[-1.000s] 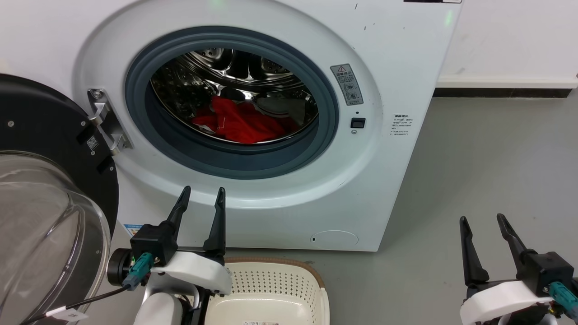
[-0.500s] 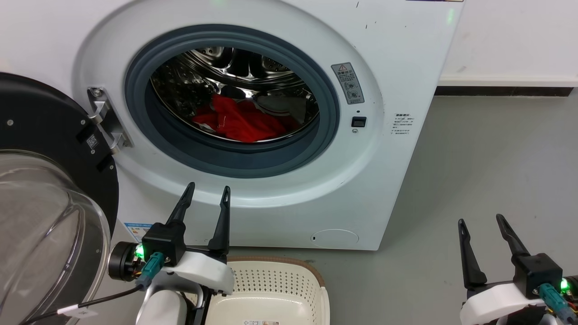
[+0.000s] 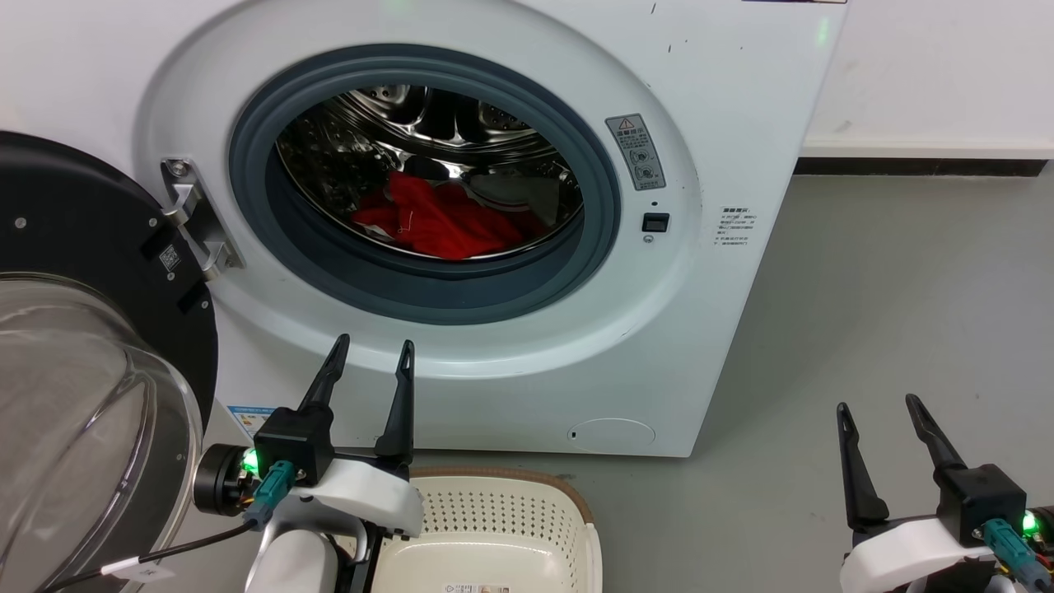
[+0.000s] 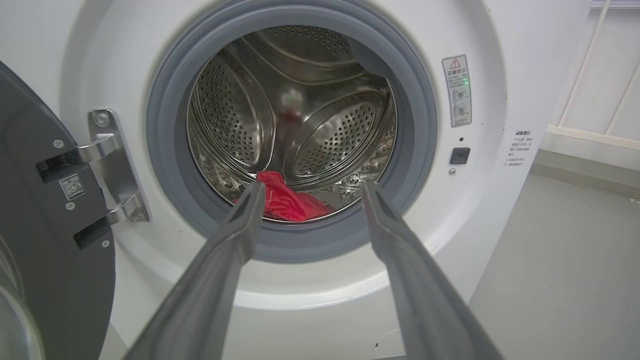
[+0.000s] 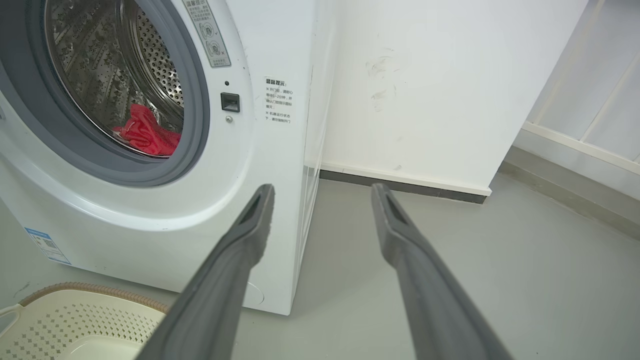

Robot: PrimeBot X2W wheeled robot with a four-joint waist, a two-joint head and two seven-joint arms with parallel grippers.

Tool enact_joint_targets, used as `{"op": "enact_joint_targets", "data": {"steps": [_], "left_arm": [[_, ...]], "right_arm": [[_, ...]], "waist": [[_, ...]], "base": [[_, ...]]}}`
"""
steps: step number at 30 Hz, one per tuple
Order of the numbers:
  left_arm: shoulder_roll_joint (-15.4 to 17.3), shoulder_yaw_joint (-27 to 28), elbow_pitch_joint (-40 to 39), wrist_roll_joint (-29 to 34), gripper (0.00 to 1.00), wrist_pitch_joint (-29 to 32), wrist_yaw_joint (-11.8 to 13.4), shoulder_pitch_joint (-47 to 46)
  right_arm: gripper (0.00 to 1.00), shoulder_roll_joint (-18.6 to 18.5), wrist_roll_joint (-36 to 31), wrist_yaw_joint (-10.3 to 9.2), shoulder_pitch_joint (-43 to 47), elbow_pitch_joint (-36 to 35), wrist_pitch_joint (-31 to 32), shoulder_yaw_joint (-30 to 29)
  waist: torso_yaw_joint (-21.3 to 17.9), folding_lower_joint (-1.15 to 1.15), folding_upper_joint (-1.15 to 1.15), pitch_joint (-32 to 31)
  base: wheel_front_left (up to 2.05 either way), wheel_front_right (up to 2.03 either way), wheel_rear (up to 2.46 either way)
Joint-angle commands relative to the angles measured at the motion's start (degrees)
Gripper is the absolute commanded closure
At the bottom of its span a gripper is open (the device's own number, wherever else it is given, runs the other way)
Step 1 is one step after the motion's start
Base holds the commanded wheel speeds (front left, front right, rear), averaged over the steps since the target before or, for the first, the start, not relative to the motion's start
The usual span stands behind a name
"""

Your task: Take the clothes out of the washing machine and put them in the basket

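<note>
Since half a second ago, the left tool has drifted a shade back toward its own left. Its fingers are apart, holding nothing. The green light at its wrist, dark a second ago, is lit.

The right tool sits almost as before, fingers spread and empty, over bare floor to the right of the washing machine.

The clothes are unmoved, a red heap low in the steel drum behind the bottom lip of the grey seal.

The left tool is outside, below the porthole; its wrist view looks straight into the opening, fingers framing the red heap.

The door is swung wide to the left, its glass bowl near the left arm. The basket stands on the floor before the machine, just right of the left wrist. There is open floor on the right, up to the wall.
</note>
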Motion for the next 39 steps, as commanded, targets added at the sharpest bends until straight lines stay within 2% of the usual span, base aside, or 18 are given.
{"op": "enact_joint_targets", "data": {"steps": [1, 17, 26, 39], "left_arm": [[0.1, 0.1, 0.1, 0.0, 0.0, -0.2, 0.4, 0.1], [0.1, -0.3, -0.2, -0.3, 0.0, -0.2, 0.7, -0.9], [0.1, 0.0, -1.7, -0.2, 0.0, -0.2, 1.5, -4.1], [0.1, 1.5, -2.9, -0.2, 0.0, -0.2, 3.5, -12.5]], "right_arm": [[0.0, 0.1, 0.4, -0.02, -0.4, 0.2, -0.4, 0.0], [0.0, 0.1, 0.7, -0.02, -1.5, -0.4, -0.3, -0.3], [0.0, 0.1, 0.7, -0.02, -4.9, -1.6, -0.7, 0.0], [0.0, 0.1, 0.9, -0.03, -13.9, -2.3, -2.3, 2.1]], "waist": [[0.0, 0.0, 0.0, 0.0], [0.4, 0.0, 0.0, 1.4], [0.2, 0.0, 0.0, 7.7], [-1.7, 0.0, 0.0, 21.0]], "base": [[0.0, 0.0, 0.0], [0.0, 0.0, 0.0], [0.0, 0.0, 0.0], [0.0, 0.0, 0.0]]}}
